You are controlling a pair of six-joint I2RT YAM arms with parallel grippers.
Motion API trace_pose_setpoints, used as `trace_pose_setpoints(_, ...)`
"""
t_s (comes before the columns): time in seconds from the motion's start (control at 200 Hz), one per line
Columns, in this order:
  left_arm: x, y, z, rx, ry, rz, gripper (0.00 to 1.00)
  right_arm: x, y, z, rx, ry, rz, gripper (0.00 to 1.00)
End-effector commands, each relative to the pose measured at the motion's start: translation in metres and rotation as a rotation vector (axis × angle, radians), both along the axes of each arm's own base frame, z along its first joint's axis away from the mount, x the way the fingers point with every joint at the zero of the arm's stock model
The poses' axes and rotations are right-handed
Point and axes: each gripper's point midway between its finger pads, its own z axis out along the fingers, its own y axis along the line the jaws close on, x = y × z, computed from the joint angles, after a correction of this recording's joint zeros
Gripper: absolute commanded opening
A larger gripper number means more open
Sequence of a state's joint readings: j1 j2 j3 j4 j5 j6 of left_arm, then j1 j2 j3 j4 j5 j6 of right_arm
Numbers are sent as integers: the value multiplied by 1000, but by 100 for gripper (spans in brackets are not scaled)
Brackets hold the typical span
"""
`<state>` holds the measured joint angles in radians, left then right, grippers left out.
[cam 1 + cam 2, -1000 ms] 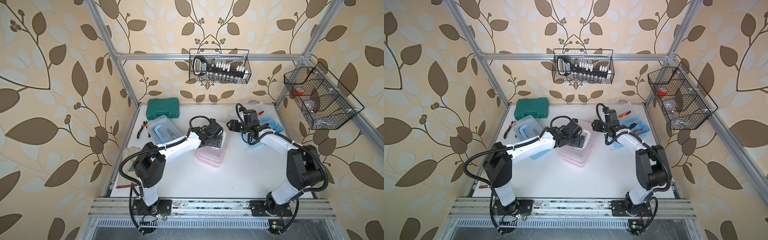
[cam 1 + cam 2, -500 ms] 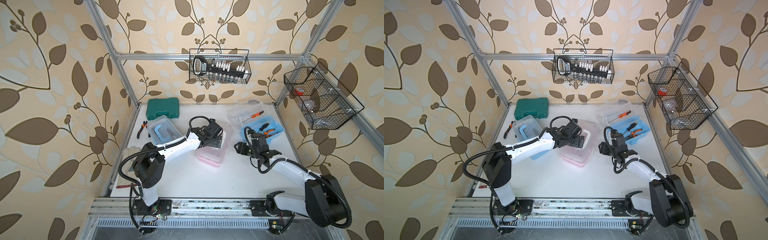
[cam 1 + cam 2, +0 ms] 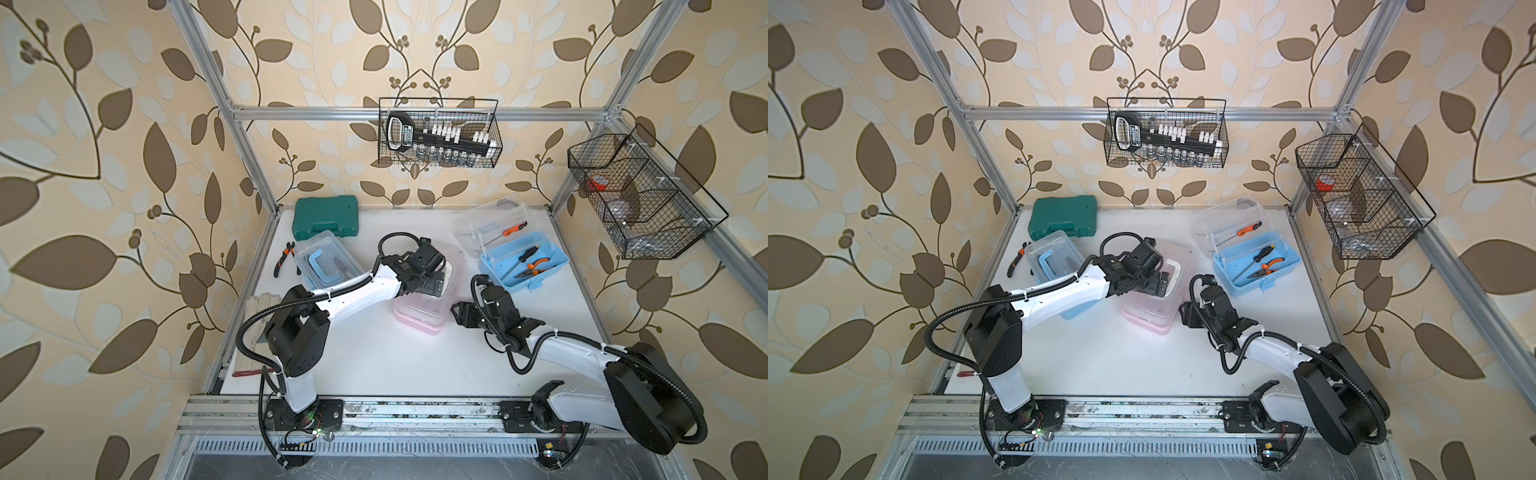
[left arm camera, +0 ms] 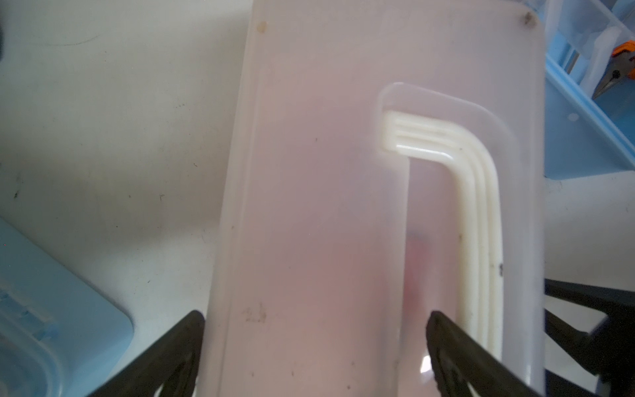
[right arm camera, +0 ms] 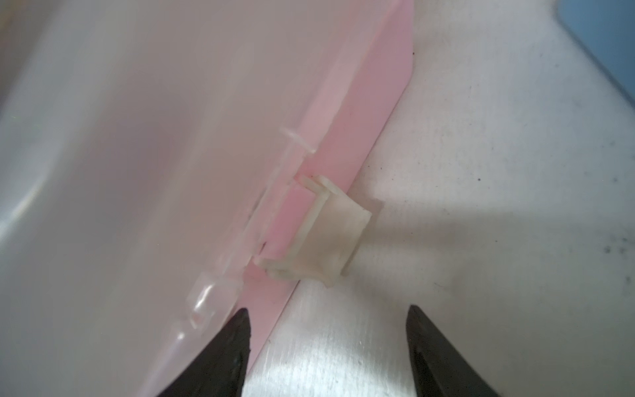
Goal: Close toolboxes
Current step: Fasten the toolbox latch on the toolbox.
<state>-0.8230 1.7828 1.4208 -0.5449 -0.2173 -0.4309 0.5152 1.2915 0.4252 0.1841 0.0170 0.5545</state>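
Left fingers (image 3: pixel 431 286) sit on top of the pink toolbox (image 3: pixel 417 318), which stands in the middle of the white worktop (image 3: pixel 374 365) in both top views. The right fingers (image 3: pixel 459 312) are low, just beside that box, and hold nothing. A shut blue toolbox (image 3: pixel 328 259) is on the left near the green case (image 3: pixel 326 216). The open blue toolbox (image 3: pixel 525 266) is at the back right, with its clear lid (image 3: pixel 484 226) up and tools inside. From the left wrist, the left fingers are spread wide over the pink box's cloudy lid (image 4: pixel 326 206). One is at the lid's edge and one is next to the white handle (image 4: pixel 479 213). They grip nothing and seem to press the lid down. From the right wrist, the right fingers are open. The little white clip (image 5: pixel 330 237) on the pink toolbox's side is just ahead of them, not touched. It sticks out and is not snapped shut. So the step in hand looks like locking the pink toolbox. Next, I think the right fingers must reach the clip and push it up onto the lid. The open blue toolbox is not shut yet.
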Motion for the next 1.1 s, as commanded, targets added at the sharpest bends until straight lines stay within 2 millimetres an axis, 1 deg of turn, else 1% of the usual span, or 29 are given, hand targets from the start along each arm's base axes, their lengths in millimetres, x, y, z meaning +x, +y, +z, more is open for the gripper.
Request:
trace_pose_setpoints(0.0,-16,13,-6,56,47,-31,99,10,5,1,16,-43,-36,70)
trace_pose_setpoints(0.205,-17,12,-7,47,47,-38,99,18,2,-3,15,-76,-93,71)
trace_pose_setpoints(0.41,-18,13,-11,52,55,-33,99,23,-6,-9,-9,-94,-151,72)
trace_pose_setpoints(0.58,-19,14,-13,57,59,-30,99,20,-22,-12,-36,-101,-226,72)
trace_pose_setpoints(0.895,-19,15,-15,64,61,-30,99,19,-43,0,-102,-145,-297,72)
trace_pose_setpoints(0.975,-19,15,-16,65,61,-29,99,20,-40,3,-101,-152,-274,72)
trace_pose_setpoints(1.095,-19,15,-16,65,61,-30,99,19,-29,1,-79,-138,-218,72)
